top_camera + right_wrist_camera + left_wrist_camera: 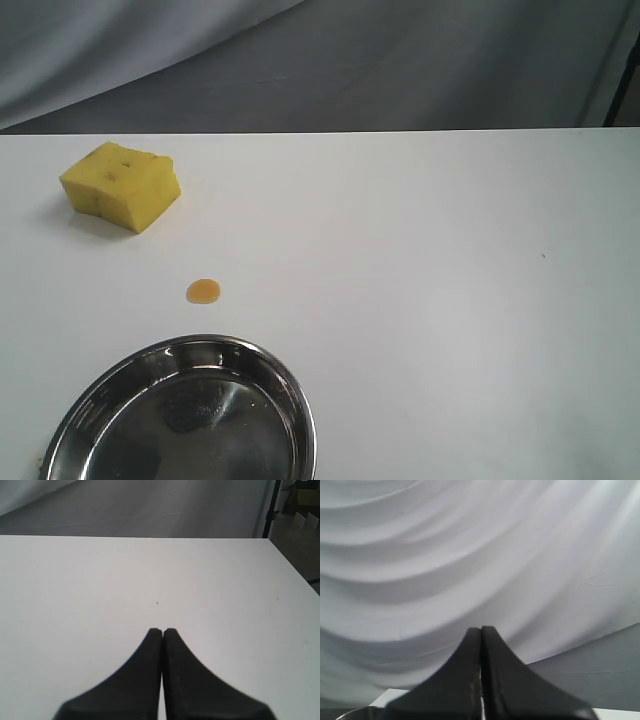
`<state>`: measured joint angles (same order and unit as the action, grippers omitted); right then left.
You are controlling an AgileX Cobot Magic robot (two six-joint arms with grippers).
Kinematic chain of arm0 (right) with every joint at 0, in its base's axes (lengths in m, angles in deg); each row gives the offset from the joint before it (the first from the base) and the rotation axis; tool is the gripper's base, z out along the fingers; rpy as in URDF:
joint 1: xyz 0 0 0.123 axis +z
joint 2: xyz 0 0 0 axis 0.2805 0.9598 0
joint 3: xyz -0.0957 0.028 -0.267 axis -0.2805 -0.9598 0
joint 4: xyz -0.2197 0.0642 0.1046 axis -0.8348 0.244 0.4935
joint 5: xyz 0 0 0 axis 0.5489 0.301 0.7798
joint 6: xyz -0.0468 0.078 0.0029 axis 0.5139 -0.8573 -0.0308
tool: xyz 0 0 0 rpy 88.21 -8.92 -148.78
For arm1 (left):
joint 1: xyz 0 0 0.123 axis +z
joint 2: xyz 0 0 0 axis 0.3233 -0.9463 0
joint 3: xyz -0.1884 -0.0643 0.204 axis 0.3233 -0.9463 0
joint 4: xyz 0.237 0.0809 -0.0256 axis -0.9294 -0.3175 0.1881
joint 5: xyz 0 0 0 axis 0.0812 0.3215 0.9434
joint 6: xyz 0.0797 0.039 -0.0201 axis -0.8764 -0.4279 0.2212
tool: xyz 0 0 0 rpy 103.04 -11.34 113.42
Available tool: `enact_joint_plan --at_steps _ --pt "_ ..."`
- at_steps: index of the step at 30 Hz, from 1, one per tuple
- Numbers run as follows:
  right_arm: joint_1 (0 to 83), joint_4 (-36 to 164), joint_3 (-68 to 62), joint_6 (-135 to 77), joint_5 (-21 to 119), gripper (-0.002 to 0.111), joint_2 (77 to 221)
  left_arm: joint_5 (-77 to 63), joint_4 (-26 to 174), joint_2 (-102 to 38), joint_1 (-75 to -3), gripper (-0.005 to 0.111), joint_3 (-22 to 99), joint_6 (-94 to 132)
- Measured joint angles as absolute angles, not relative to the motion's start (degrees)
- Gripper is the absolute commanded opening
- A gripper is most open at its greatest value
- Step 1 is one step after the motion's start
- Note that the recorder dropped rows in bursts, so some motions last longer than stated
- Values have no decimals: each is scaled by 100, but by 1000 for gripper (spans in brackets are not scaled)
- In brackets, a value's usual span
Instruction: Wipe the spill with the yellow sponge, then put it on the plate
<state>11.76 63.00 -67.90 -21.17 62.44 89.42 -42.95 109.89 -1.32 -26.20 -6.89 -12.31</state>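
Exterior view: chunky yellow foam sponge, small amber spill and round shiny steel plate sit lined up, likely staged for wiping, while left gripper and right gripper are pinched together, empty.

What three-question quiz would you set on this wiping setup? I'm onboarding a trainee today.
1. True or false: the yellow sponge lies on the plate.
2. Which sits nearer the plate? A: the yellow sponge. B: the spill.
3. Fill in: the left tool and the right tool are both ____.
Key: 1 false, it lies on the table; 2 B; 3 shut.
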Motion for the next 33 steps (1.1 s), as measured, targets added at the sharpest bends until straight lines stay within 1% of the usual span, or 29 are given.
enact_joint_plan --at_steps 11,20,33 --pt "1176 6300 -6790 -2117 6244 0 8942 -4295 10761 -231 -2620 0 -676 -1282" --pt "1176 6300 -6790 -2117 6244 0 8942 -4295 10729 -850 -2620 0 -333 -1282" --pt "1176 6300 -6790 -2117 6244 0 8942 -4295 10045 -1837 -2620 0 206 -1282"
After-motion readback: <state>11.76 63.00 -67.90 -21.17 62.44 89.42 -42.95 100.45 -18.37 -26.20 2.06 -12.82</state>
